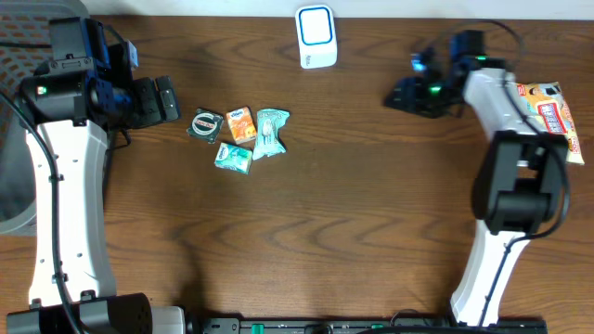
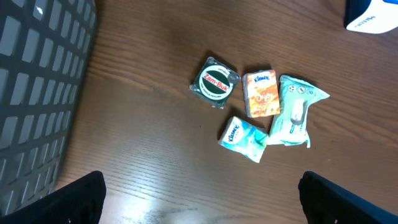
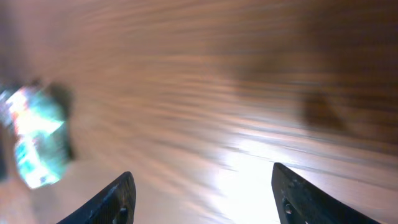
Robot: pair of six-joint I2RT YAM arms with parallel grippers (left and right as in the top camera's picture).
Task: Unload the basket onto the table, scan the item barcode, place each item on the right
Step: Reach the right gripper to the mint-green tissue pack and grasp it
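Bare table [image 1: 325, 213] beside packet cluster [image 1: 239, 137]

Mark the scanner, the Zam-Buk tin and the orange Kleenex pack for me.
scanner [image 1: 316, 35]: overhead, blue-framed front.
Zam-Buk tin [image 2: 214, 82]: left wrist, centre of lid.
orange Kleenex pack [image 2: 261, 94]: left wrist, middle of face.

— What do you have there apart from the job?
— You have a dark wood-grain table [image 1: 325, 213], and a grey mesh basket [image 1: 17, 56] stands at its far left edge.
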